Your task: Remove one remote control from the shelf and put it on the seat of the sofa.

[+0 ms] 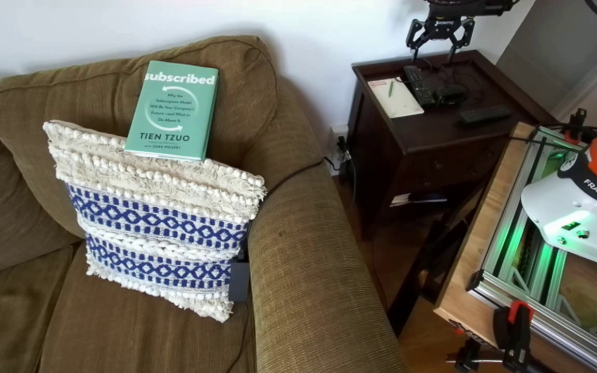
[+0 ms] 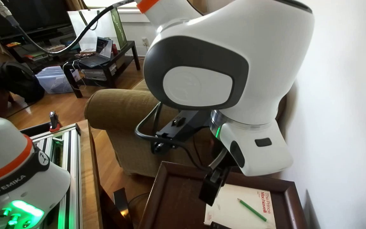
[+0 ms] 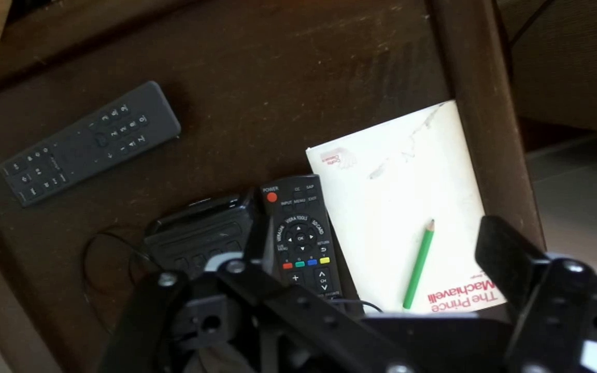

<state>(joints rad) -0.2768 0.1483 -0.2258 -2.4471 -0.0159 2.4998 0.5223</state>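
Note:
The shelf (image 1: 428, 132) is a dark brown cabinet with a rimmed top. It also shows in an exterior view (image 2: 178, 203) and in the wrist view (image 3: 257, 88). A black remote with coloured buttons (image 3: 301, 233) lies beside a white book; it also shows in an exterior view (image 1: 418, 86). A dark grey remote (image 3: 91, 145) lies apart from it, near the shelf's front (image 1: 485, 114). My gripper (image 1: 434, 55) is open and empty above the shelf's back part. In the wrist view its fingers (image 3: 375, 233) span the book and the black remote's edge. The sofa (image 1: 303, 223) has its seat (image 1: 138, 331) at lower left.
A white book (image 3: 392, 181) with a green pencil (image 3: 419, 264) lies on the shelf. A black clock-like device (image 3: 200, 235) with thin cords touches or nearly touches the black remote. A patterned pillow (image 1: 158, 223) and green book (image 1: 174, 109) lean on the sofa. A wall stands behind.

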